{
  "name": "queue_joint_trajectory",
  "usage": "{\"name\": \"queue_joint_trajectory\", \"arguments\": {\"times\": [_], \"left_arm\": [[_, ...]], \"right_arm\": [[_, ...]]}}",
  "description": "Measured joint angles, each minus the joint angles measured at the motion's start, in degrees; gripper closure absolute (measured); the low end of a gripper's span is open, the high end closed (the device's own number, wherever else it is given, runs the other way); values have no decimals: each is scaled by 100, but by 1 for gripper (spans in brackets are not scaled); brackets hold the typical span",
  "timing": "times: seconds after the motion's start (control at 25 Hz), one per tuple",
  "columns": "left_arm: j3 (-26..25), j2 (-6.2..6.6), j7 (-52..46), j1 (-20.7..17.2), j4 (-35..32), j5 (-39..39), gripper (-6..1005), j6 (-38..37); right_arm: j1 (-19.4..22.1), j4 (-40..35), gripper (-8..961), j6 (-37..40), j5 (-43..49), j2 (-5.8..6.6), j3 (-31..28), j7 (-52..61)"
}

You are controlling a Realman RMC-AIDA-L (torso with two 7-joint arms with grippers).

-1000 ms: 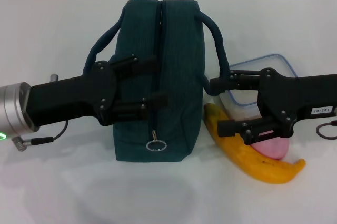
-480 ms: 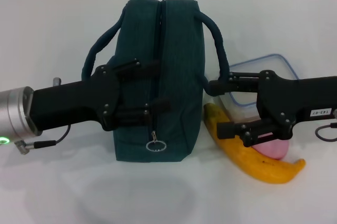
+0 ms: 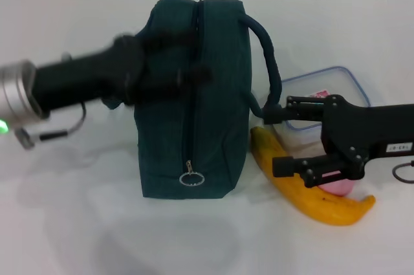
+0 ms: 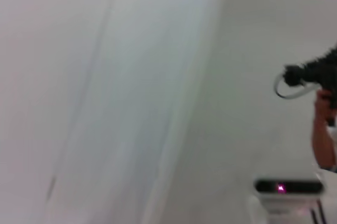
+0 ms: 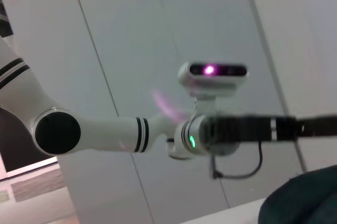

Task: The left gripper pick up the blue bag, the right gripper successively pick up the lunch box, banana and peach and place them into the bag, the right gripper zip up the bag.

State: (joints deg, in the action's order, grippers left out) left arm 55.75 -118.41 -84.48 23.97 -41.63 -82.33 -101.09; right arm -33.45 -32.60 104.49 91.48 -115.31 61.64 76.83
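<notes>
The blue bag stands upright in the middle of the table, unzipped, with its ring pull at the near end. My left gripper is blurred over the bag's far left side, its two fingers spread apart, and it hides the left handle. My right gripper stands open just right of the bag, above the banana. The pink peach peeks out under its lower finger. The lunch box lies behind it. The right wrist view shows the left arm and a corner of the bag.
The white table spreads to the near left of the bag. The bag's right handle arches toward the right gripper's upper finger. The left wrist view shows a pale wall, a distant camera unit and, at the right edge, a person's hand and a dark object.
My left gripper has swung away from me along the bag's left side and is now motion-blurred. The right gripper has shifted slightly nearer and to the right, uncovering more of the lunch box.
</notes>
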Motion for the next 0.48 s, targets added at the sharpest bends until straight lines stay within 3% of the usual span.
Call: {"name": "queue_joint_trajectory", "arguments": {"times": [0.24,0.48], "left_arm": [[-143,-18,-2069,-6,-1805,-728,117,734],[-154,165,-4389,34,-2873,-2287,119,1091]], "right_arm": [[323,0,109,25,-18,94,-100,-84],[575,-1,114,28,-21,145,-339,-157]]}}
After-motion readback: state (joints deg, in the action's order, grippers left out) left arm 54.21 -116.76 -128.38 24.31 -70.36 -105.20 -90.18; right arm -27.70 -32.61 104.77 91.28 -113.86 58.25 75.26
